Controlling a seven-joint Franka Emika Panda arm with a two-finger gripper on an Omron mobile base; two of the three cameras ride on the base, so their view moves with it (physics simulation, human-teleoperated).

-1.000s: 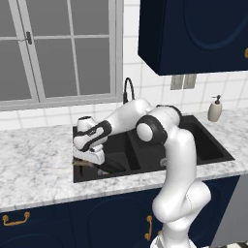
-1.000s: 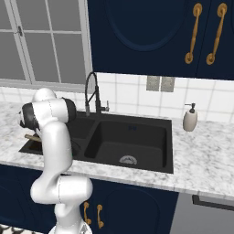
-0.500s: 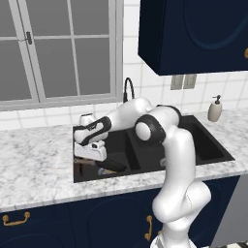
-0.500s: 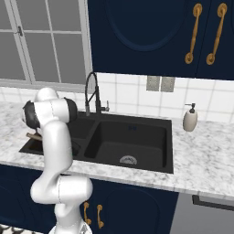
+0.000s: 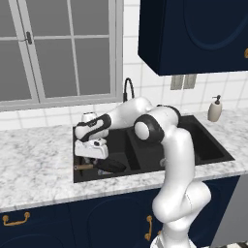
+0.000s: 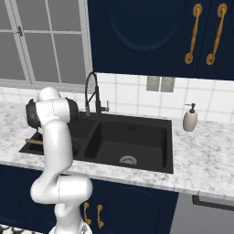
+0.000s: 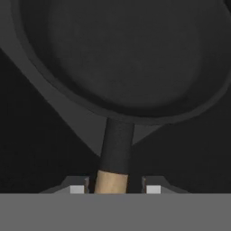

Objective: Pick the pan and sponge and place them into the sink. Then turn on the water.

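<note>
The black pan (image 7: 122, 54) lies in the left basin of the black sink (image 5: 203, 145), its bowl (image 5: 110, 166) toward the middle and its wooden handle (image 5: 83, 167) pointing left. My gripper (image 5: 91, 156) hangs just above that handle. In the hand view the handle (image 7: 111, 180) runs between the two fingertips (image 7: 77, 189) with a gap on each side, so the gripper (image 7: 115, 189) is open around it. From the right, the handle's end (image 6: 34, 141) peeks out behind the arm. The sponge is out of view.
The arched black faucet (image 5: 128, 89) (image 6: 91, 93) stands behind the divider between the basins. The right basin (image 6: 137, 137) shows a silver drain (image 6: 128, 160). A soap dispenser (image 5: 214, 109) (image 6: 189, 118) stands on the marble counter to the right of the sink.
The pan is still low in the left basin under the hand. The hand itself has barely shifted.
</note>
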